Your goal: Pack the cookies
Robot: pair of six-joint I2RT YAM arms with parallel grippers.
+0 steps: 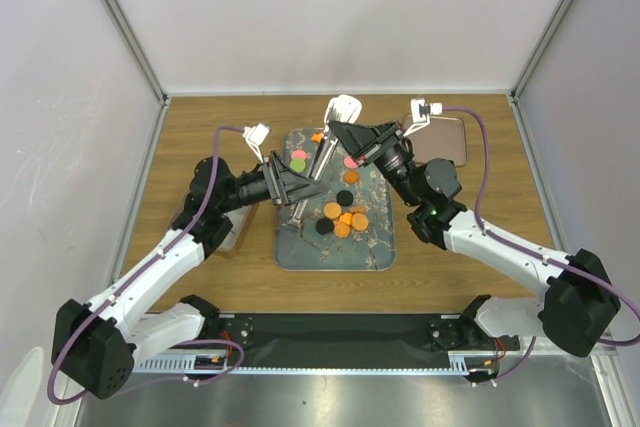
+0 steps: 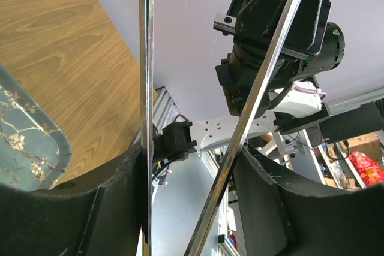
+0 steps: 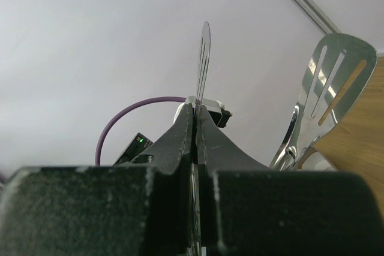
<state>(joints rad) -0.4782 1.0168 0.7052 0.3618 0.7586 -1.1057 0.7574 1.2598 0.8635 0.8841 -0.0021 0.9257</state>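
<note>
Your right claw [image 3: 194, 127] is clenched on one arm of the tongs [image 3: 204, 58], which shows edge-on between its fingers. The other slotted blade splays off to one side of it. Your left claw [image 2: 189, 208] grasps the same tongs further along, with a finger against each arm (the two arms spread apart toward your right claw). The cookies [image 1: 345, 217] lie under both claws on the tray [image 1: 290, 247], most of them clustered just beside the left claw.
</note>
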